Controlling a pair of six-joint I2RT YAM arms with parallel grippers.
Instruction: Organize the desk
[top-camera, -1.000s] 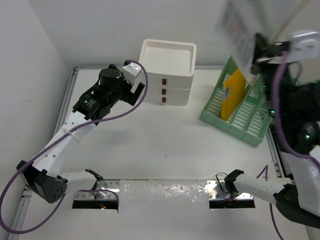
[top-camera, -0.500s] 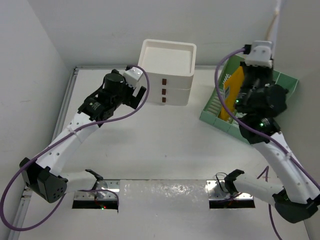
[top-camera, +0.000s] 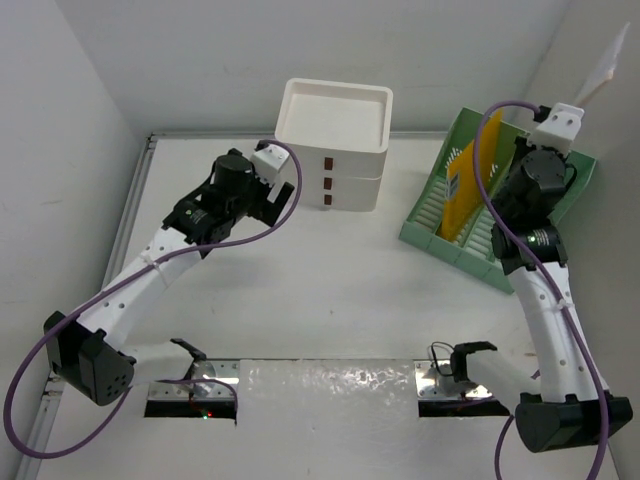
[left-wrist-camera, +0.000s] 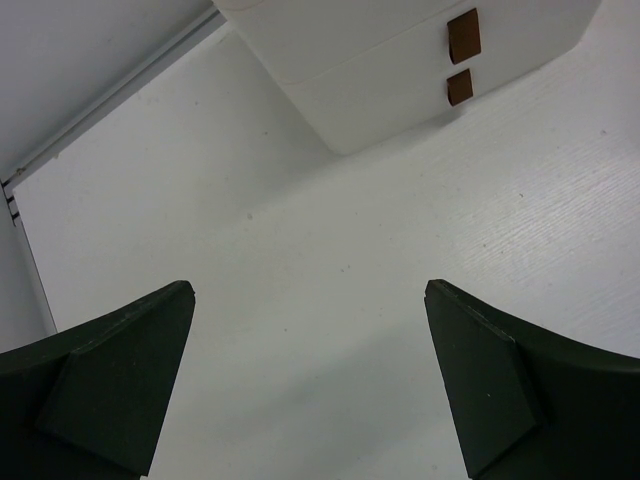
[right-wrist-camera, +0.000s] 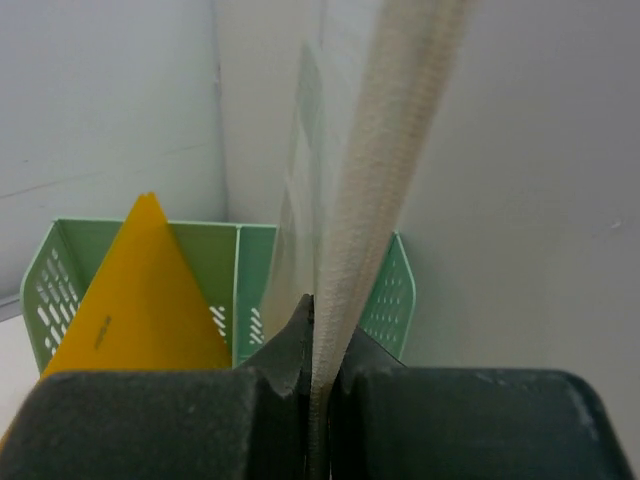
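The desk is a white tabletop with a thin metal rim. My left gripper hovers over the desk just left of the white drawer box. It is open, and only bare desk lies between its fingers. My right gripper is raised over the back right end of the green file rack. It is shut on a thin cream document sleeve, seen edge-on in the right wrist view and rising from the gripper. The sleeve's tip reaches the right wall.
A yellow folder stands in a left slot of the rack, and the right wrist view shows it left of the sleeve. The drawer box has brown handles. Walls close in on the left, back and right.
My right arm has swung down and to the right with the sleeve, from in front of the camera to above the rack's back right end. My left gripper has moved down slightly towards the desk.
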